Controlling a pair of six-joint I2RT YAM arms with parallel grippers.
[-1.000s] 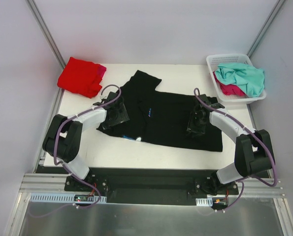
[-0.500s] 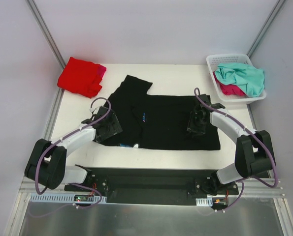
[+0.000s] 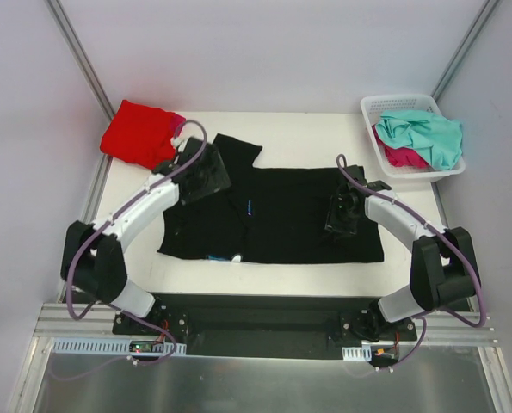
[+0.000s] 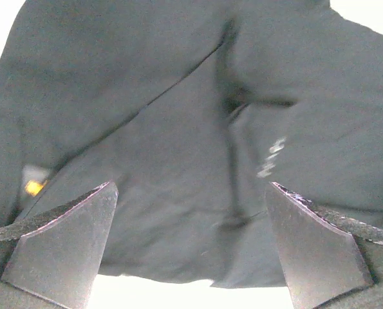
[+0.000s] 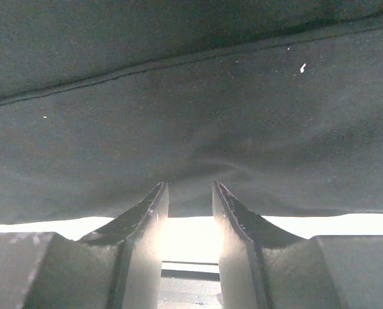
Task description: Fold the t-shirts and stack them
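Black tee spread flat mid-surface, both arms over it.
Top: L fingers above tee's far-left part nr sleeve; R fingers at its right part. Red tee folded at far-left corner. Teal tee and pink tee in white basket, far right. L wrist: fingers wide apart, nothing between, black cloth below. R wrist: fingers close together, nothing between, at tee's edge, cloth puckered at tips.
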